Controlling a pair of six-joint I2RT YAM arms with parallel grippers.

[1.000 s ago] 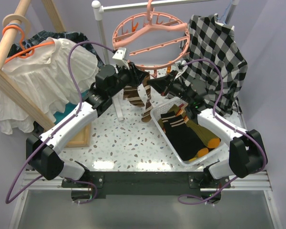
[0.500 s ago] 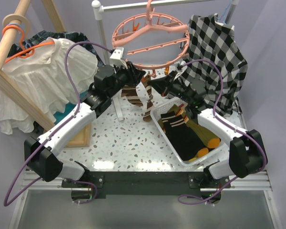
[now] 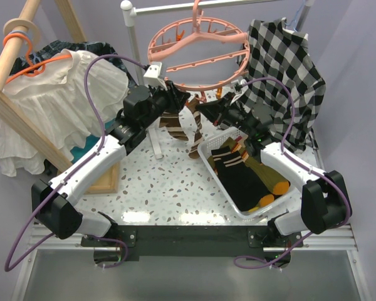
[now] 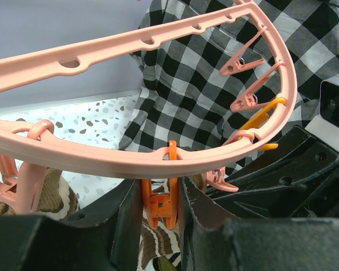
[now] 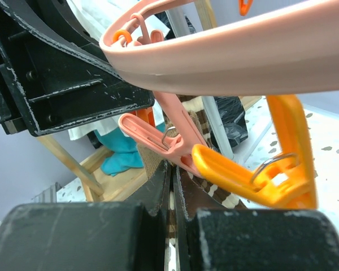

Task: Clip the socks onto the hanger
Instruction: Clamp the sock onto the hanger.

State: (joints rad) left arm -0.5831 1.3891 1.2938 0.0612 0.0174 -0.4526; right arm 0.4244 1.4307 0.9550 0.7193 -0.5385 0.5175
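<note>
1. Speckled tabletop [image 3: 169, 182] with a clothes rail behind it. The pink ring hanger [image 3: 197, 59] hangs from that rail, beside a checked shirt [image 3: 288, 69].
2. Over the last second the left claw [image 3: 178, 97] has stayed at the ring's near rim. The right claw [image 3: 202, 108] has hardly moved.
3. The left claw is now clenched on an orange clip [image 4: 160, 206] that dangles from the rim. Its fingers press the clip from both sides, probably to spread it.
4. The right claw is pinched shut on the top of the striped sock [image 3: 194, 135]. Its wrist view shows brown fabric caught between the fingers, just under a pink clip [image 5: 169, 138].
5. The sock has stayed up with the arms. It hangs between the two claws, above the table and just beside the white basket [image 3: 208, 160].
6. The other socks [image 3: 244, 175] lie in that basket, not yet hung.
7. In my judgement the approach is done, so feeding the sock edge into an open clip comes next. I cannot tell whether any clip has bitten the fabric yet.
</note>
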